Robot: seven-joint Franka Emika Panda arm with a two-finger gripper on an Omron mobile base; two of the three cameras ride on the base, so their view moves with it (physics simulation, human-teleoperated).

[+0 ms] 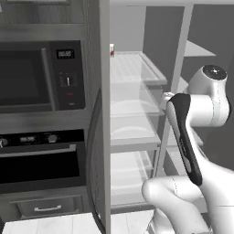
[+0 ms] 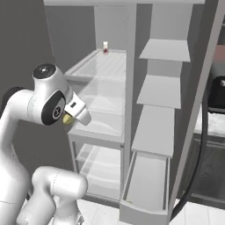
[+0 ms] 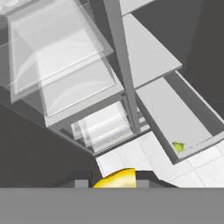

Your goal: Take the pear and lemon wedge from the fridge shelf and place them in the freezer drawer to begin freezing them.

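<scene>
Left base view — arm folded in front of the open fridge; fridge shelf (image 1: 132, 68) bare but for a small jar (image 1: 112, 50).

Right base view — end effector (image 2: 68, 118) pinching the lemon wedge (image 2: 67, 119), level with the bins.

Hand view — pear (image 3: 178, 147) already in the freezer drawer (image 3: 175, 114). Second carry underway, it seems; next move calls for lowering over the drawer and releasing.

arm shell: glossy white, rounded tube links | joints: dark grey-black round end caps, small light mark at centre | forearm: long black strip along white casing | wrist: small white block, dark square mark | base: bulbous white housing
</scene>
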